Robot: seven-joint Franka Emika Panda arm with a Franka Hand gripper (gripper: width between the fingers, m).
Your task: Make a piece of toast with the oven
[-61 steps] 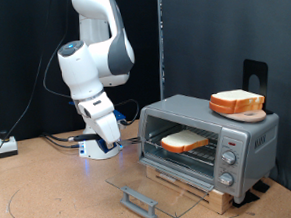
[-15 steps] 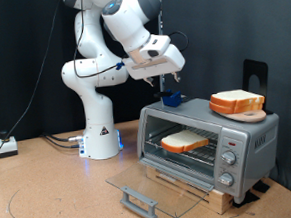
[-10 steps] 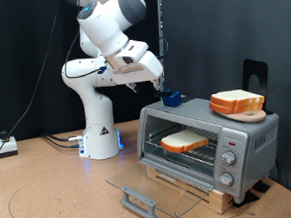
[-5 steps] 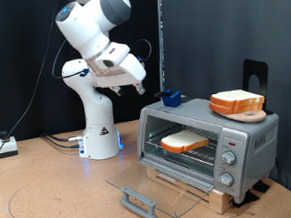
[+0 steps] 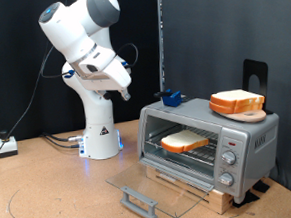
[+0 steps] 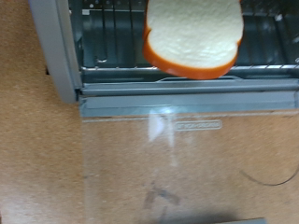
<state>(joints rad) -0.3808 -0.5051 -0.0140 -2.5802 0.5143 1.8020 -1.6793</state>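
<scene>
The silver oven [image 5: 201, 113] stands at the exterior view's right on a wooden base, its glass door [image 5: 156, 186] folded down flat. A piece of toast [image 5: 185, 141] with an orange-brown crust lies on the wire rack inside. The wrist view shows the same toast [image 6: 193, 35] on the rack, the oven frame [image 6: 56, 47] and the open door [image 6: 168, 159]. My gripper [image 5: 124, 91] hangs in the air to the exterior view's left of the oven, above its top and apart from it. Nothing shows between its fingers. The fingers do not show in the wrist view.
Two more slices of bread [image 5: 235, 101] lie on a wooden board on the oven's top. A small blue object [image 5: 172, 97] sits on the oven's top near its left end. The door handle [image 5: 140, 202] juts over the brown table. Cables lie at the left.
The arm has risen, with only a small shift sideways, and its gripper has opened. The toast, the door and the slices on top have not moved.
</scene>
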